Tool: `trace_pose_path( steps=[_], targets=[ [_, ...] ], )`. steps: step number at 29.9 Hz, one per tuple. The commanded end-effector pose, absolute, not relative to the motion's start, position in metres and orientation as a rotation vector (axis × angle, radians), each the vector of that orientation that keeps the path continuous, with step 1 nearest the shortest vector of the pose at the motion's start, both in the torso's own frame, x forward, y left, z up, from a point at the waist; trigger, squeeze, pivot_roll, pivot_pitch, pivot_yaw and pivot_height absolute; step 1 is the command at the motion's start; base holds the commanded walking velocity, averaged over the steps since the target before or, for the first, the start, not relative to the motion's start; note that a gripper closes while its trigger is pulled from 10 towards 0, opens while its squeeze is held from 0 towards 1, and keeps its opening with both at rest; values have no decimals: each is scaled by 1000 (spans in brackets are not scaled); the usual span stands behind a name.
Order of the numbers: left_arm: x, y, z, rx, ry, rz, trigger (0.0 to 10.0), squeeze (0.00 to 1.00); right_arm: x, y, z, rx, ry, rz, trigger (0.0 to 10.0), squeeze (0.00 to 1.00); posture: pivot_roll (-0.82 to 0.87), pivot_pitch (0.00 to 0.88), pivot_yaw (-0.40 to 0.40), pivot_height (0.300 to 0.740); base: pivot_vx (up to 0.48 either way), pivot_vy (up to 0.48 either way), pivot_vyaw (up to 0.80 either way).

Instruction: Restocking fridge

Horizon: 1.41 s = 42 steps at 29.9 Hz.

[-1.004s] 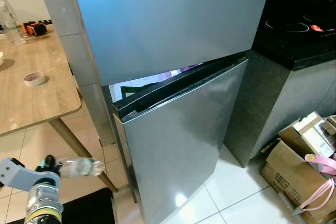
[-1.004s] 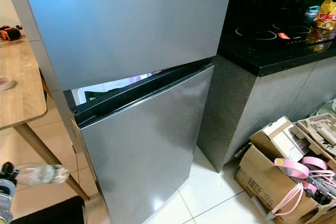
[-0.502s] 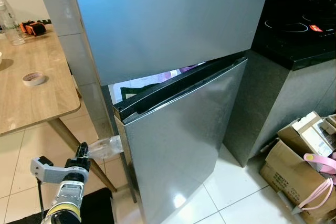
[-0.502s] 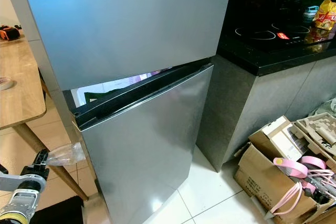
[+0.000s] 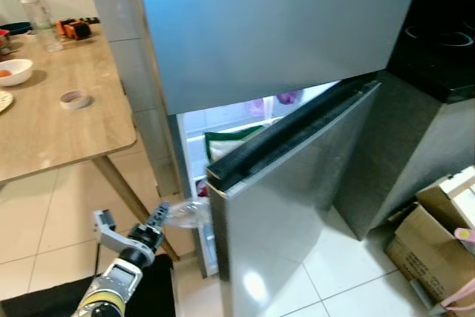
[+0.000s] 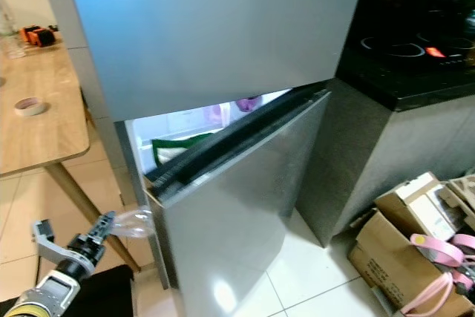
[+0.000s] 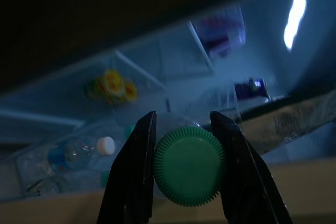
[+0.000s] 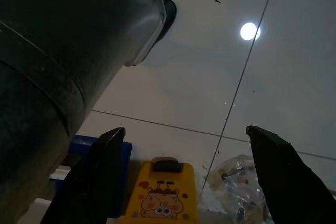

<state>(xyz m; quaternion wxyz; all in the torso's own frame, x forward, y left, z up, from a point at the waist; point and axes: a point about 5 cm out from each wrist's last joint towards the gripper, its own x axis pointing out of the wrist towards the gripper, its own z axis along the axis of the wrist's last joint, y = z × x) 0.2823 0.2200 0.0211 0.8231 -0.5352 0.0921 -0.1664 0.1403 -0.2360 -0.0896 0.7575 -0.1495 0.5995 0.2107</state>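
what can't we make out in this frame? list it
- Plastic bottle: the fridge door edge hides its far end in the eye views; in the left wrist view the left tool and green cap cover its body.
- Fridge shelves: mostly hidden behind the half-open door.
- Items inside, left wrist view: too dim and blurred to identify.
- Cardboard boxes: cut off by the eye views' right edge.
- Right tool: points at the floor.

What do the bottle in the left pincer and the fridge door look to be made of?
Bottle: clear thin plastic, see-through, with a ridged green plastic cap clamped by the left pincer. Fridge door: looks like brushed grey metal, satin with soft glare; it could be coated. Black seal on its top edge.
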Motion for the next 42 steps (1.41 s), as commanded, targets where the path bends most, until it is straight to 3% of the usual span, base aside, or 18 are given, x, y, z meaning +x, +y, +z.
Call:
trace_pose_path(
  steps=[1,4,11,15,16,27,32,37,42],
  targets=[
    [289,181,30,-1233,180,-595,10000,0,136,-237,-91,-321,1328,462,10000,0,-112,0,2,740,0,0,0],
    [284,170,26,-1235,231,-654,10000,0,136,-237,-91,-326,1340,468,10000,0,-112,0,2,740,0,0,0],
    [278,171,17,-1211,276,-623,10000,0,136,-237,-91,-326,1342,468,10000,0,-112,0,2,740,0,0,0],
    [267,181,2,-1169,333,-480,10000,0,135,-237,-91,-322,1343,469,10000,0,-112,0,2,740,0,0,0],
    [257,191,-11,-1150,372,-351,10000,0,136,-237,-91,-320,1345,472,10000,0,-110,0,2,740,0,0,0],
    [221,209,-44,-1077,503,-58,10000,0,134,-238,-91,-324,1366,481,10000,0,-108,0,-1,740,0,0,0],
    [193,222,-65,-885,627,160,10000,0,133,-239,-91,-341,1385,488,10000,0,-107,0,-1,740,0,0,0],
    [164,225,-82,-774,783,284,10000,0,133,-241,-91,-356,1398,470,10000,0,-109,0,2,740,0,0,0],
    [152,221,-89,-749,836,304,10000,0,132,-241,-91,-354,1405,476,10000,0,-110,0,2,740,0,0,0]
  ],
)
